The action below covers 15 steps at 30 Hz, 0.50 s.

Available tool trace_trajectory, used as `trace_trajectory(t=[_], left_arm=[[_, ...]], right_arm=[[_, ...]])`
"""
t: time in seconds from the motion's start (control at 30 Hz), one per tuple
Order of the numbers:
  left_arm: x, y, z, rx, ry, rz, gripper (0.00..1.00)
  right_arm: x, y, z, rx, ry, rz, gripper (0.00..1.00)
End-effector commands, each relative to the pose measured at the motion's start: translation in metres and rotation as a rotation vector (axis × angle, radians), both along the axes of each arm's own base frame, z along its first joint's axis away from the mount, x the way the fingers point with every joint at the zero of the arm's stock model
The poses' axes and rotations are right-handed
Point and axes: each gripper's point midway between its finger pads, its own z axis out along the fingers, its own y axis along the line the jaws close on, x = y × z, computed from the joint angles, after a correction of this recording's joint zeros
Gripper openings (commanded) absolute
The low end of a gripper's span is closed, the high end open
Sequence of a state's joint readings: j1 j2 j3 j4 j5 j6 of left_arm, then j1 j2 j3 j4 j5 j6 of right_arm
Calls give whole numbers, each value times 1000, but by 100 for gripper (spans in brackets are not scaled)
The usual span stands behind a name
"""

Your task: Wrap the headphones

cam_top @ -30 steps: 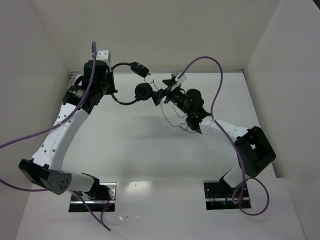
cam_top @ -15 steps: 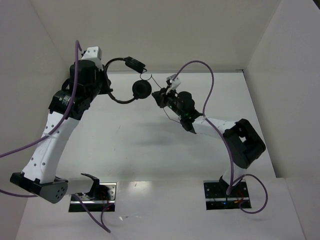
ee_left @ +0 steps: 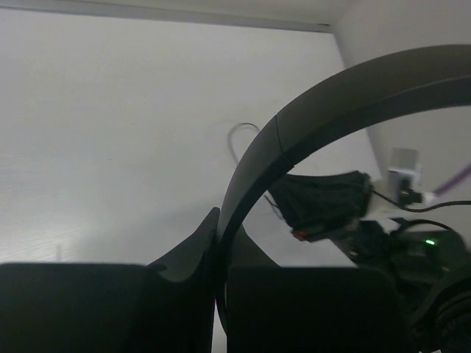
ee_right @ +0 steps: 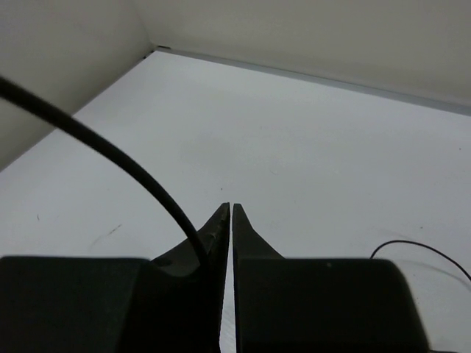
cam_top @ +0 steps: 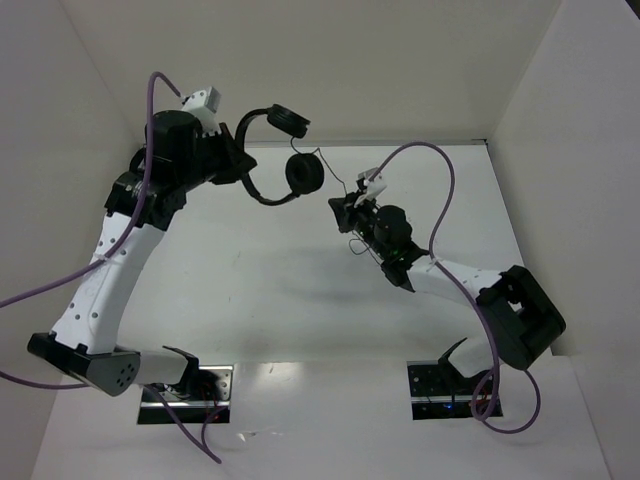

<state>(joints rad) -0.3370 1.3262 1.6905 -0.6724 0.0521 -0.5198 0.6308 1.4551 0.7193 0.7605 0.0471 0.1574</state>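
Observation:
The black headphones (cam_top: 268,175) hang in the air at the back left, with one round ear pad (cam_top: 288,120) high and the other (cam_top: 304,172) lower. My left gripper (cam_top: 236,166) is shut on the thin arched headband (ee_left: 309,110), which rises from between the jaws (ee_left: 221,235). The thin dark cord (cam_top: 331,180) runs from the lower pad to my right gripper (cam_top: 341,209). In the right wrist view the cord (ee_right: 110,143) curves down into the nearly closed jaws (ee_right: 230,209), which pinch it.
White walls enclose the table on the left (cam_top: 60,150), back and right (cam_top: 590,150). Purple arm cables (cam_top: 440,190) loop above both arms. A slack stretch of cord (ee_right: 412,248) hangs below my right gripper.
My right gripper has closed from wide open onto the cord and drawn back to the right. My left arm has lifted and turned the headphones up and rightward.

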Motion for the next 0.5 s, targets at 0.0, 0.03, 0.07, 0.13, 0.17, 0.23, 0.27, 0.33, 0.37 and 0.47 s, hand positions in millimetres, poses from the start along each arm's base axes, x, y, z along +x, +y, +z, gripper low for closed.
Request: trace_trajectory(t=[0.0,0.03,0.07,0.13,0.17,0.23,0.27,0.33,0.37,0.47], left_arm=[[-27,-39,57,-216,-90,-213,0],[-31,-44,63,-258,-86,-235,0],[-40,-51,57,-284,-62,-286,0],[-53,-57,72,-347,-107,-339,0],[-65,-63,75,-397,-89,-393,0],[-73,-67,72,-432,-68,-426,0],[-79,-71,69,-449,-36,-456,0],[-89,-71,65,-460,-31,-482,0],[-98,-75,64,-475,-15,-528,0],[-117,-80,50,-482,36,-623,0]], right_arm=[[-4,-10,26,47,-97,-45,8],[-2,-13,26,48,-96,-62,7],[2,-19,17,28,-84,-85,4],[7,-23,14,28,-84,-105,1],[12,-28,8,30,-69,-120,1],[18,-36,2,41,-50,-154,1],[21,-39,-2,49,-35,-164,1],[25,-44,-1,57,-47,-178,1],[25,-40,5,55,-61,-160,1],[32,-27,7,49,-74,-113,1]])
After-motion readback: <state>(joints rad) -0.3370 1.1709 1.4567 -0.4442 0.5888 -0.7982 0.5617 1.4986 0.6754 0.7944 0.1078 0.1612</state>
